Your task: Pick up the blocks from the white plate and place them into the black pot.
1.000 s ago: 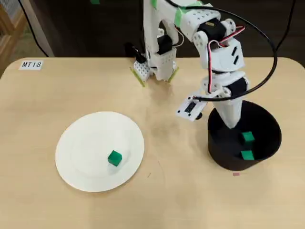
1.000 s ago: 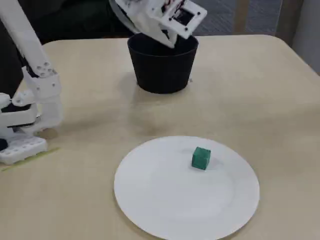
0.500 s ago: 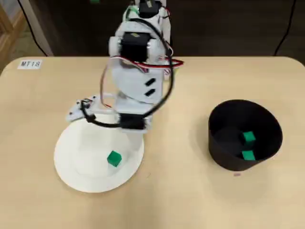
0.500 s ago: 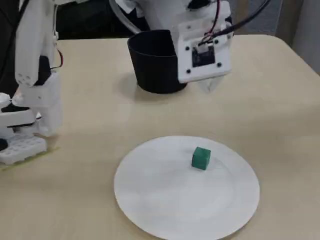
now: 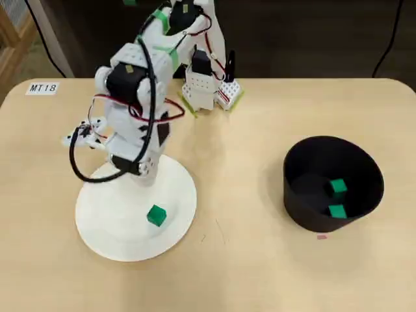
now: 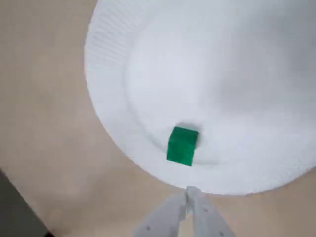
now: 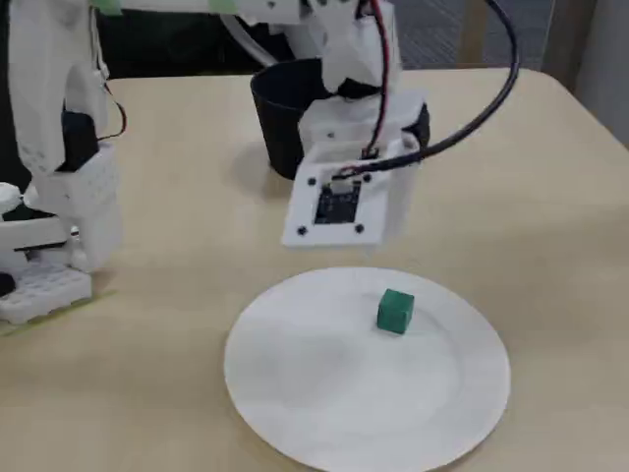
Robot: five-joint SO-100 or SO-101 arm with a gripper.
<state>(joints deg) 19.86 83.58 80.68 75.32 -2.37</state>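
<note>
On the right of the overhead view the black pot already holds two blocks, though any more inside would be hidden. The white plate on the left carries one last green block. In the wrist view the gripper shows its fingertips pressed together, empty, just short of that block, so I judge the final pick not yet begun.

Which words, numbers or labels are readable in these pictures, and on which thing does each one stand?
"MT18": on a small white label stuck to the table, at its far left corner in the overhead view.
No other text is readable; the circuit board on the arm shows no legible marking.
</note>
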